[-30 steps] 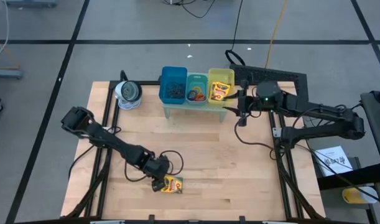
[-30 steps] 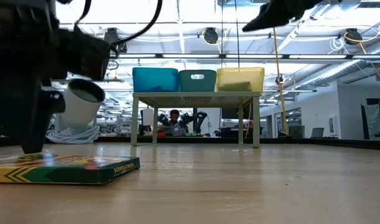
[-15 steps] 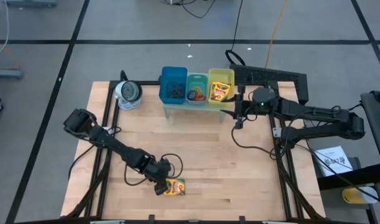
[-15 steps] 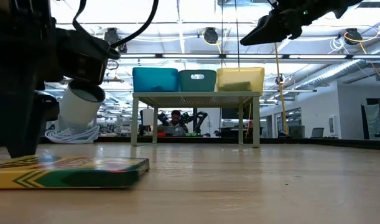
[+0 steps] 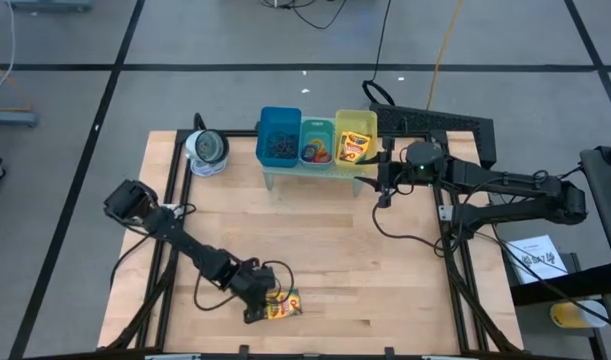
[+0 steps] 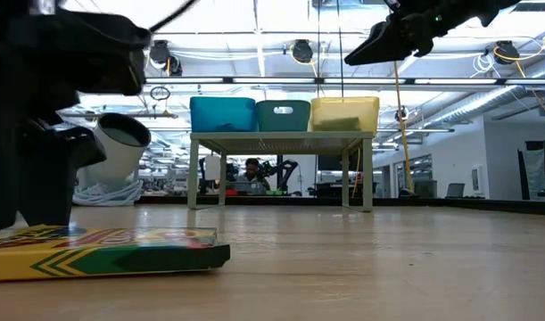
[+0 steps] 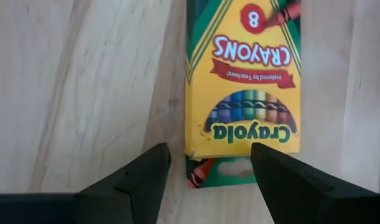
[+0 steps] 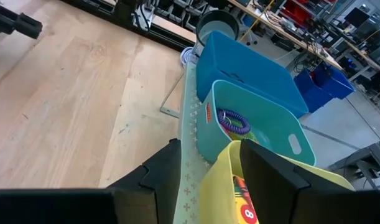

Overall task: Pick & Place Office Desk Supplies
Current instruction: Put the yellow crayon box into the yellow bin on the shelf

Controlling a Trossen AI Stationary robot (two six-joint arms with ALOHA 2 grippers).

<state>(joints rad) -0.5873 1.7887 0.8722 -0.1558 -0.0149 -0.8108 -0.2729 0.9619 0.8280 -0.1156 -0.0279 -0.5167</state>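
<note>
Task looks mostly done: yellow bin (image 5: 355,140) at far side holds crayon boxes (image 5: 353,146), teal bin (image 5: 316,142) holds ring bands (image 5: 314,153). One crayon box (image 5: 282,305) left, flat on table (image 5: 405,290), near edge. Left gripper (image 5: 257,308) over its end, jaws open, box not gripped. Right gripper (image 5: 386,178) empty, part open, beside yellow bin.

Vs 1 s ago: left gripper and box shifted nearer; right arm lowered slightly.

Crayon box (image 7: 242,93) flat on table, near edge.
</note>
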